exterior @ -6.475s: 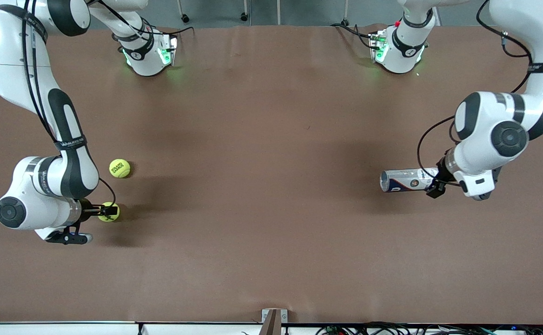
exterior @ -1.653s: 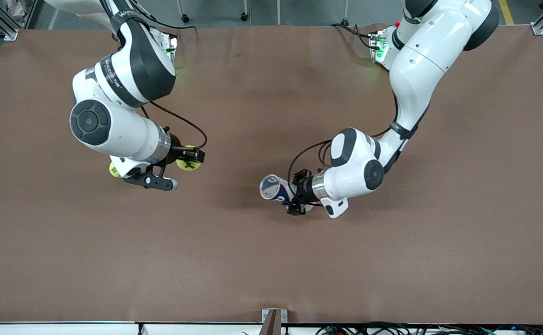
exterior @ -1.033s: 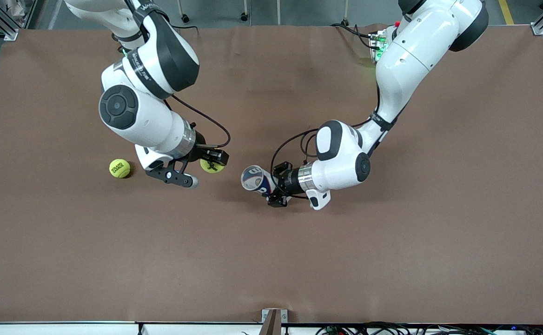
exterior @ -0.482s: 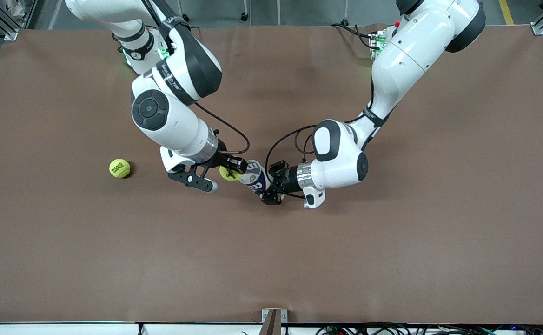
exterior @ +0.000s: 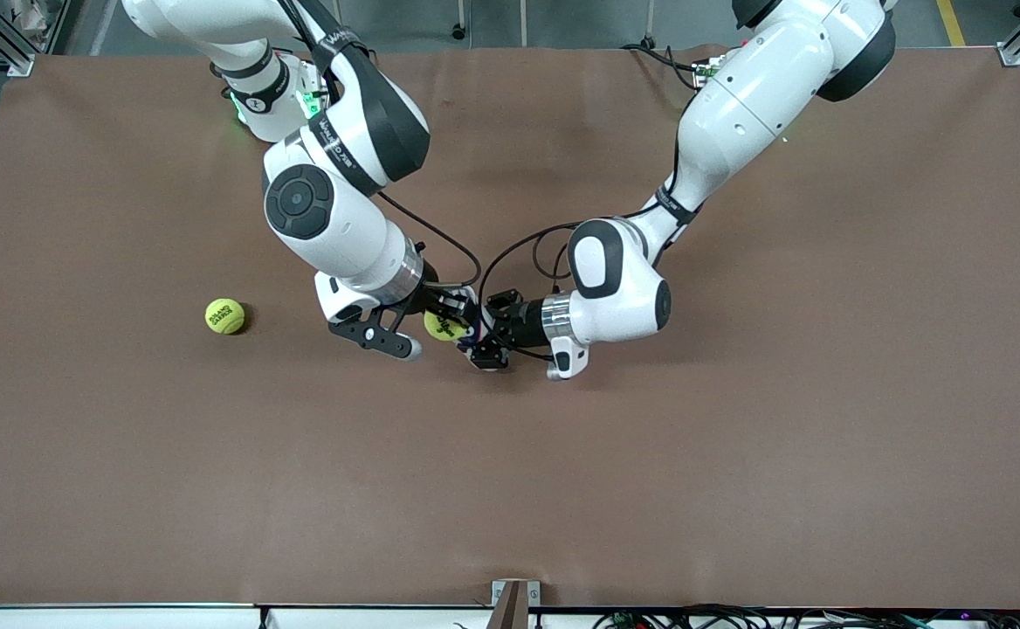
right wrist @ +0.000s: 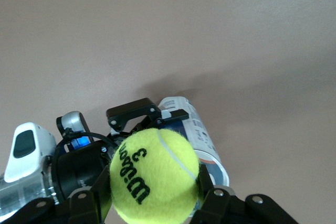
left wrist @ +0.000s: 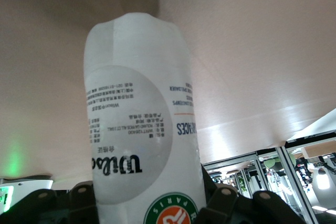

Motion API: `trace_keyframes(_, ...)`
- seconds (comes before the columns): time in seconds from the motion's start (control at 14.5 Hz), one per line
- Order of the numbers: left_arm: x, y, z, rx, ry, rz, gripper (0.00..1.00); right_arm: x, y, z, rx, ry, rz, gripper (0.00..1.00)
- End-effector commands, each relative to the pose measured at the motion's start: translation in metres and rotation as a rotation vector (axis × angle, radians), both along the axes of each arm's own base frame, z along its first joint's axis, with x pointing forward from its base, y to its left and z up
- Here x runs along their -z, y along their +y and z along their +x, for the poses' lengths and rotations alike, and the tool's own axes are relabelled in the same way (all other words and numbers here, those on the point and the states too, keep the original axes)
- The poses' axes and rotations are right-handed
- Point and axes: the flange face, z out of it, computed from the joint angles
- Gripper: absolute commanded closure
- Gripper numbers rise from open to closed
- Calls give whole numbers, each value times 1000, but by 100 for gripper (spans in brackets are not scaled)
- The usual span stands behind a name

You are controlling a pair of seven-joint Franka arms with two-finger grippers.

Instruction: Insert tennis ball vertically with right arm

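Hovering over bare table (exterior: pixel 737 454), right claw (exterior: pixel 451 316) grips tennis ball (exterior: pixel 443 327).

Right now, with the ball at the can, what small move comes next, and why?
Probably ease the right claw onward to centre its ball on the can mouth. The left claw holds the can tilted just beside it, and the ball isn't inside yet.
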Motion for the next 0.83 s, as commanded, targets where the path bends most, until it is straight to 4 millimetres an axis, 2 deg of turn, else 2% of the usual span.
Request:
trace_keyframes(0.0, 2, -4, 4, -13, -6, -25, 39, -1, 3, 1, 6, 4, 14, 58)
trace_keyframes(0.28, 3, -7, -2, 79, 44, -56, 41, -2, -4, -3, -11, 42, -11, 58)
trace_keyframes(0.76, 7, 16, 16, 36, 65, -61, 41, -8, -9, -12, -30, 100, -39, 57)
